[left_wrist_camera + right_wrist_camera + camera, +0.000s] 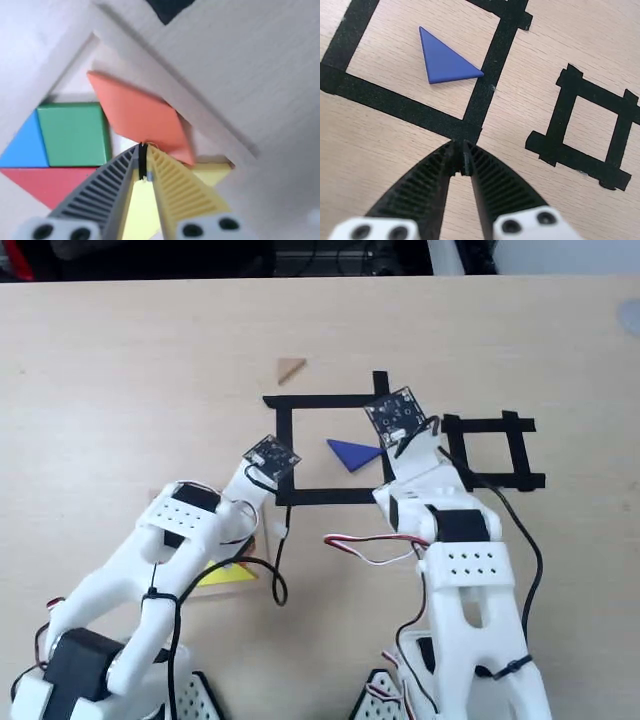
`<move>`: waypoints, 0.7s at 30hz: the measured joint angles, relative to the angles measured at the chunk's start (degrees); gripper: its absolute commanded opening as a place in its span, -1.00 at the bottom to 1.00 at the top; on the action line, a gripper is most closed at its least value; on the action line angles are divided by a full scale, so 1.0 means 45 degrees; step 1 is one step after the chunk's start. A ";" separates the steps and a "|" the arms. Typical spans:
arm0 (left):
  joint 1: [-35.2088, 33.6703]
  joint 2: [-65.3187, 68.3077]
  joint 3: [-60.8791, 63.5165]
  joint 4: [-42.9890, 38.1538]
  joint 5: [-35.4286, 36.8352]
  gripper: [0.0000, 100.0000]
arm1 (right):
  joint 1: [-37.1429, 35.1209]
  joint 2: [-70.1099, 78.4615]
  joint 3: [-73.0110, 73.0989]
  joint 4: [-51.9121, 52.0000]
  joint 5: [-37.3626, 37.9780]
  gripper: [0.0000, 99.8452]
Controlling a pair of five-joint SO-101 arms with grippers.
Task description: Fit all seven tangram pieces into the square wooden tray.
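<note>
Two arms work side by side over a pale wooden table point(120, 360). The left gripper point(142, 161) hangs over the square wooden tray point(165, 92), its grey and yellow fingers pressed together, the tips touching the near edge of an orange parallelogram point(142, 117). That piece lies askew along the tray's inner rim, apparently tilted rather than flat. Beside it in the tray sit a green square point(74, 134), a light blue triangle point(25, 147), a red piece point(45, 182) and a yellow piece point(212, 173). In the high view a yellow corner point(228, 575) shows beneath the left arm.

The right gripper point(460, 157) hovers with its black fingers closed on nothing, just above a corner of the larger black tape square point(395, 102). Inside that outline lies a dark blue triangle point(445, 60) — flat on the table and well apart from the tray. A smaller tape square point(585, 125) lies next to the larger one, and a tan triangle point(291, 369) rests on the table just beyond the larger outline.
</note>
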 measured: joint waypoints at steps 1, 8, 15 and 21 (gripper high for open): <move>0.0000 0.0000 0.0000 -0.0137 -0.0156 -0.94 | 0.0000 0.0000 0.0000 0.0000 0.0000 -0.98; 0.0000 0.0000 0.0000 -0.0703 -0.1465 -0.94 | 0.0000 0.0000 0.0000 0.0000 0.0000 -0.98; -0.0274 -0.0176 0.0371 -0.0703 -0.2129 -0.94 | 0.0000 0.0000 0.0000 0.0000 0.0000 -0.98; -0.1895 -0.0801 0.0371 -0.0703 -0.1993 -0.94 | 0.0000 0.0000 0.0000 0.0000 0.0000 -0.98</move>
